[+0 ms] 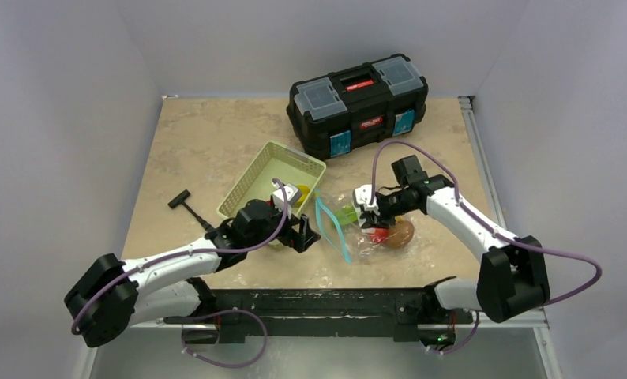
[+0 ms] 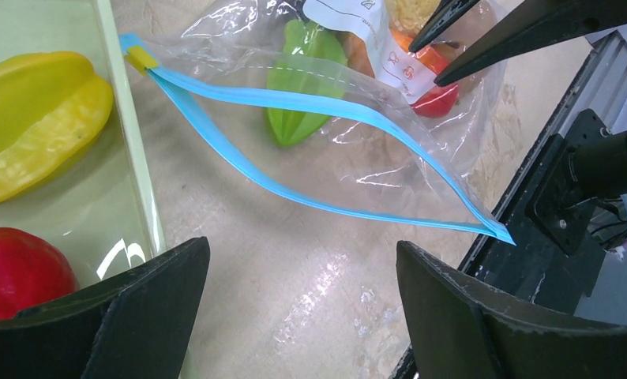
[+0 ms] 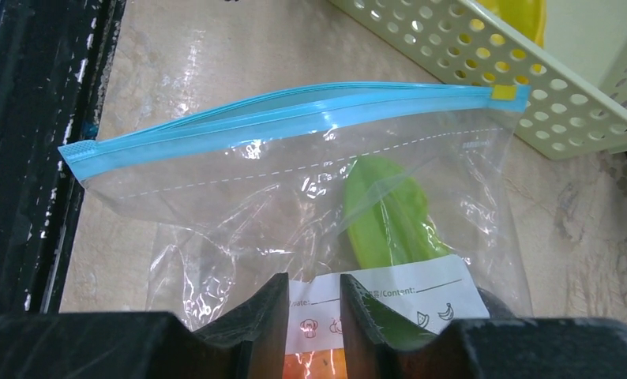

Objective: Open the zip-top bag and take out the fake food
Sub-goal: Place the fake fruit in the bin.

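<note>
Beige marbled tabletop carries everything. Nearest, the left gripper gapes wide and empty at 9 o'clock of the clear crinkly zip-top bag, whose teal-blue zip strip stands parted. At 3 o'clock the right gripper hovers slightly open and empty above the bag. The best move is probably to lower the right gripper, pinch the bag and slide the left fingers low through the mouth toward the green plastic starfruit inside. Beyond, at 11 o'clock, sits a pale green lattice basket. At 12 there is a black toolbox, with grey walls around.
</note>
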